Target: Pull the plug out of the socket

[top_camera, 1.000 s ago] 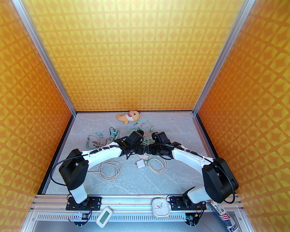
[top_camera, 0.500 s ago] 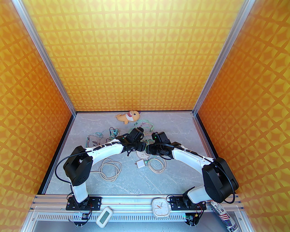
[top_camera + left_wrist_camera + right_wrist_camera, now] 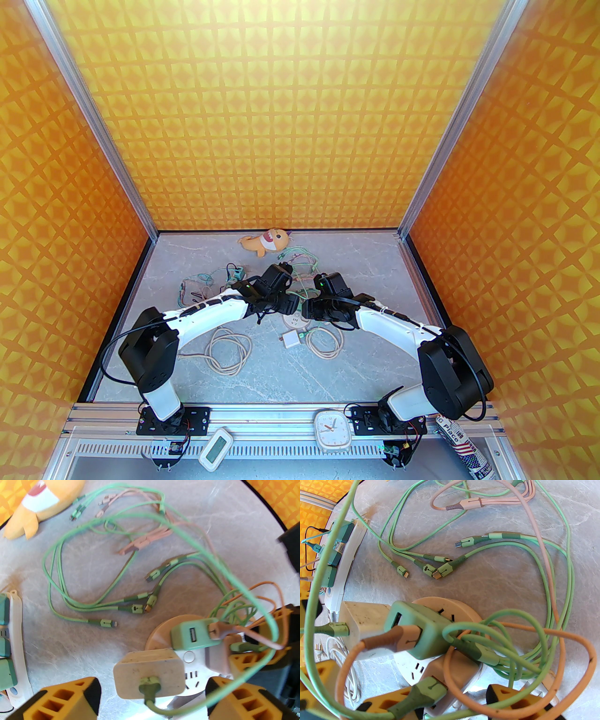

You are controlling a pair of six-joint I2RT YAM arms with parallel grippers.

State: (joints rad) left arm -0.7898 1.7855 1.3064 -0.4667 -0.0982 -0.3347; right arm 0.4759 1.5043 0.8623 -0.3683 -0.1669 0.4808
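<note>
A round beige-and-white socket (image 3: pixel 161 630) (image 3: pixel 294 321) (image 3: pixel 450 607) lies mid-table, carrying a green plug (image 3: pixel 194 634) (image 3: pixel 417 632) and a pink one (image 3: pixel 218 655) (image 3: pixel 452 672). A cream plug (image 3: pixel 150 674) (image 3: pixel 363 623) with a green cable stands at its near edge; whether its pins are still seated I cannot tell. My left gripper (image 3: pixel 153 700) (image 3: pixel 291 309) is open, its yellow fingers (image 3: pixel 63 700) on either side of the cream plug with gaps. My right gripper (image 3: pixel 452 702) (image 3: pixel 307 311) is shut on the socket's side by the pink plug.
Green and pink charging cables (image 3: pixel 98 604) (image 3: pixel 431 566) sprawl behind the socket. A white power strip (image 3: pixel 14 644) (image 3: pixel 344 573) lies to the left, a plush toy (image 3: pixel 262 241) at the back. A white cube adapter (image 3: pixel 291 338) and a cream cable coil (image 3: pixel 229 349) lie nearer.
The left gripper's jaws have spread wider around the cream plug. The left arm drew back a little to the left. The right arm held still.
</note>
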